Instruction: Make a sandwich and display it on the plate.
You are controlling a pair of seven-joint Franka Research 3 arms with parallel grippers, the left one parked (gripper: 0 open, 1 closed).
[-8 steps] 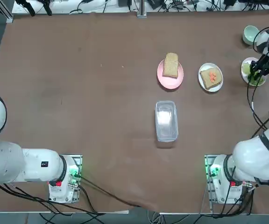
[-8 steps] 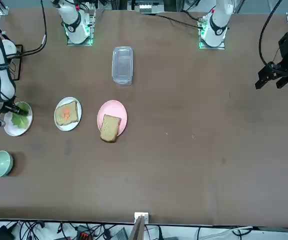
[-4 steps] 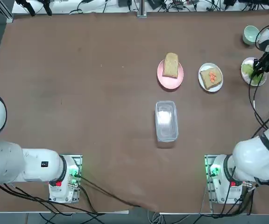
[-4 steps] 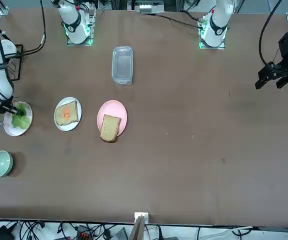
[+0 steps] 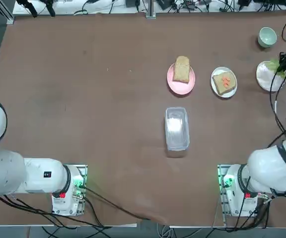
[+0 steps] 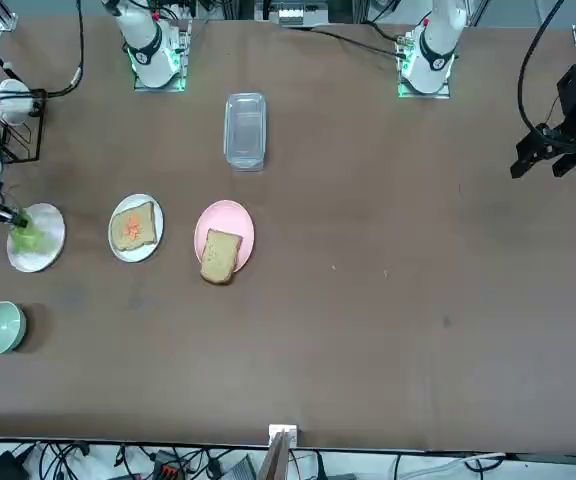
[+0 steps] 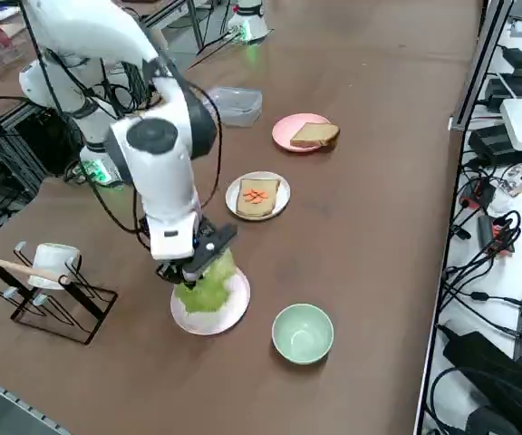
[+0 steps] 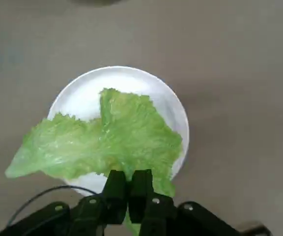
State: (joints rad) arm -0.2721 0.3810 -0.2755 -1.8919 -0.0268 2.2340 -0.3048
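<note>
1. The table (image 5: 83,74) is a wide brown surface, bare over its whole left half.
2. A clear lidded box (image 5: 177,128) lies near the middle, lengthwise toward the robot.
3. Beyond the box sits a pink plate (image 5: 180,85) with a toast slice overhanging its far rim.
4. Just right of it is a white plate (image 5: 217,85) bearing toast with carrot bits.
5. Further right, near the table's right edge, is another white plate (image 5: 265,78).
6. A pale-green bowl (image 5: 267,36) stands at the far right corner, apart from the plates.
7. A wire rack (image 7: 57,294) with a cup stands at the right edge, nearer the robot.
8. The arm bases (image 5: 68,188) are bolted along the near edge.
</note>
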